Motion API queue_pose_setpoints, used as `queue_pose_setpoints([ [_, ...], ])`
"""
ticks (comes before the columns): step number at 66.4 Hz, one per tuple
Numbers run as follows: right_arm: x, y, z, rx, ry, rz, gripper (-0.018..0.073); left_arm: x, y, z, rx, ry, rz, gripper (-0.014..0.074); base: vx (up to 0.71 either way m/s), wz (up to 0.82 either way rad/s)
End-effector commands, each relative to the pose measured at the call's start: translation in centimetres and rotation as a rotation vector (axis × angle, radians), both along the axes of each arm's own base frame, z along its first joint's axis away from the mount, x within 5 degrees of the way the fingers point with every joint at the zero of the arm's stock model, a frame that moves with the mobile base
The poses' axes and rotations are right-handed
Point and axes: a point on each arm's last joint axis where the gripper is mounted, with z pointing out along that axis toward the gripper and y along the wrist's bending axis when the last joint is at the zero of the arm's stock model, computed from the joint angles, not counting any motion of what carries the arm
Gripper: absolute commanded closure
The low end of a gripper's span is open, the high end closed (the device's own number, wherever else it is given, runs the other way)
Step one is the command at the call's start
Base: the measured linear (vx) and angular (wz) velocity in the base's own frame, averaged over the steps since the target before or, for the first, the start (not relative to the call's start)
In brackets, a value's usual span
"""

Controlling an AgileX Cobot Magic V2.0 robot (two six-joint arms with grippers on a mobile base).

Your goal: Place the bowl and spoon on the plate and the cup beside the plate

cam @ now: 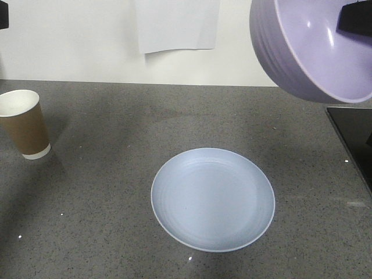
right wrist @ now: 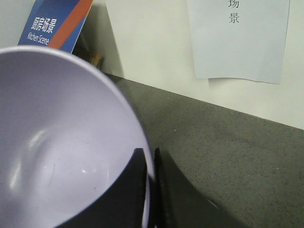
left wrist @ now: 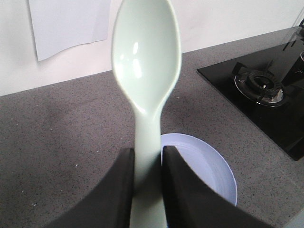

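The pale blue plate [cam: 213, 199] lies flat on the grey counter, front centre; part of the plate [left wrist: 204, 164] shows under the left wrist. High at the top right hangs the lavender bowl [cam: 317, 46], tilted, with my right gripper [right wrist: 150, 159] shut on its rim, one finger inside the bowl [right wrist: 61, 142] and one outside. My left gripper [left wrist: 148, 159] is shut on the handle of the mint-green spoon [left wrist: 146, 57], whose head points away. The brown paper cup [cam: 23, 123] stands upright at the far left.
A black gas hob [left wrist: 266, 90] is set into the counter on the right, its edge also showing as the hob [cam: 354, 136] in the front view. White paper sheets [cam: 177, 26] hang on the back wall. A blue sign [right wrist: 52, 23] leans at the wall.
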Motion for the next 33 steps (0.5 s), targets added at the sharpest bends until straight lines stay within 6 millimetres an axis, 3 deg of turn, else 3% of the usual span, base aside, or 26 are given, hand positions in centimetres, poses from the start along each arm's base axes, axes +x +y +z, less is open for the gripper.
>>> queue_pose_setpoints([
  [1, -0.61, 0.22, 1.58, 0.048, -0.077, -0.007, 0.0565, -0.72, -0.22, 1.46, -0.06, -0.079, -0.002, 0.0603, 0.0, 0.0],
  [26, -0.57, 0.19, 1.61, 0.05, -0.081, -0.012, 0.0565, -0.71, -0.22, 1.47, -0.062, -0.08, -0.002, 0.0603, 0.0, 0.0],
  [33, -0.41, 0.05, 1.83, 0.065, -0.1, -0.036, 0.0565, -0.22, 0.04, 2.26, -0.107, -0.159, 0.054, 0.0603, 0.0, 0.0],
])
